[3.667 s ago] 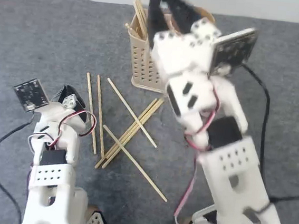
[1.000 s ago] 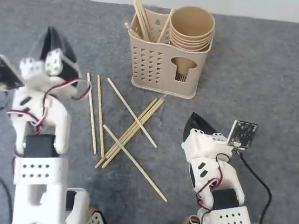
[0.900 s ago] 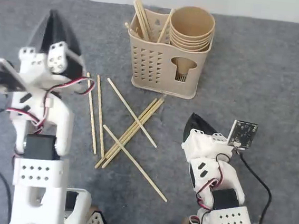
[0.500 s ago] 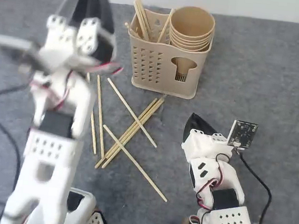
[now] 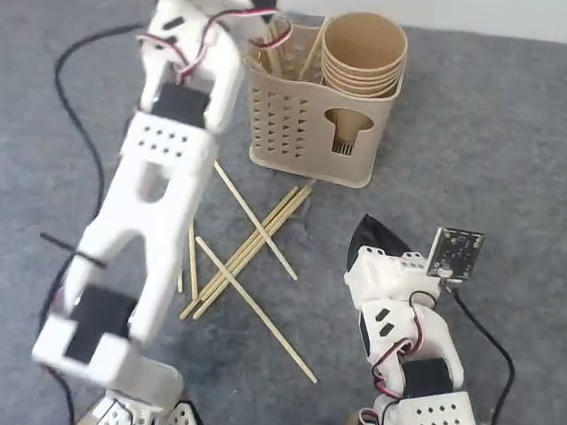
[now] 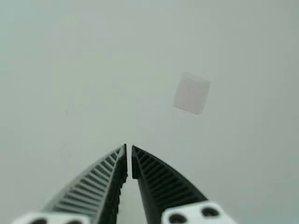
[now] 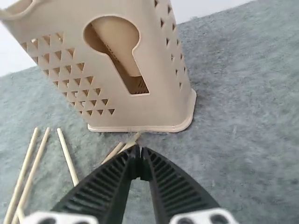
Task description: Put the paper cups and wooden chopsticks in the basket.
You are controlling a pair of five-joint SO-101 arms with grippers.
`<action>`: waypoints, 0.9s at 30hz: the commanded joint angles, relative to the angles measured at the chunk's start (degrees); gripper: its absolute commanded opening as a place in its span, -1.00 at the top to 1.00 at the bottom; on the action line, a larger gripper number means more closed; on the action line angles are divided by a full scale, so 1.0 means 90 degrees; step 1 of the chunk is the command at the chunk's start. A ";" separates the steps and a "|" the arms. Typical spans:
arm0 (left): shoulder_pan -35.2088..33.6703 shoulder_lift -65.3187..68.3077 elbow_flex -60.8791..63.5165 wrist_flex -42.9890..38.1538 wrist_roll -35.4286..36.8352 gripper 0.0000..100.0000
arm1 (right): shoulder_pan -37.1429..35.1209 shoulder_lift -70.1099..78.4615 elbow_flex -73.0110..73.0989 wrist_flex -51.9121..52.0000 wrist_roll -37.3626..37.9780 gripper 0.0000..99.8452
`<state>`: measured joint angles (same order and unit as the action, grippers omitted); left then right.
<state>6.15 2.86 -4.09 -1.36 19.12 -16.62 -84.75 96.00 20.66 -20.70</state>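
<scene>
Up goes the left arm [image 5: 161,181] — half a second back it was rising beside the loose chopsticks [image 5: 250,245], and now it stretches right along the basket's left side, covering part of the pile. The right arm [image 5: 407,335] hasn't budged in that time.

Those loose chopsticks lie flat on the grey carpet [image 5: 531,146] in front of the basket [image 5: 292,123], between the two arms. A tight bundle runs on the diagonal, one end at the basket's foot, the other down toward the left arm's base. One stick crosses that bundle the other way. Another, lower down, runs roughly parallel to the crosser and points off toward the right arm's base. One or two more run lengthwise toward the basket, half hidden under the left arm. The standing chopsticks [image 5: 277,51] are on end in the basket's left compartment, leaning, tips out over the rim. The paper cups [image 5: 365,42] sit stacked in the right compartment, mouths up.

The left gripper [image 6: 129,156] has its fingers pressed together with nothing between them, aimed at a pale wall [image 6: 84,70] with a faint square patch [image 6: 191,92]. The right gripper [image 7: 138,161] is clamped closed too and empty — low over the carpet just short of the basket's front wall, with stick ends lying just ahead of its tips.
</scene>
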 commanded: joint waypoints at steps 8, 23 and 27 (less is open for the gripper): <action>0.0166 0.0879 -0.0737 -0.0137 -0.0020 0.98 | 0.0073 -0.0151 0.0098 0.0024 0.0195 0.98; 0.0791 -0.0225 -0.0786 0.0987 -0.0010 0.98 | 0.0073 -0.0151 0.0098 0.0024 0.0205 0.98; 0.0742 -0.0938 -0.0786 0.2696 -0.0010 0.98 | 0.0073 -0.0151 0.0098 0.0024 0.0205 0.98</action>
<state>12.57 3.47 -7.87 9.54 19.12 -16.62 -84.75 96.00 20.66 -19.65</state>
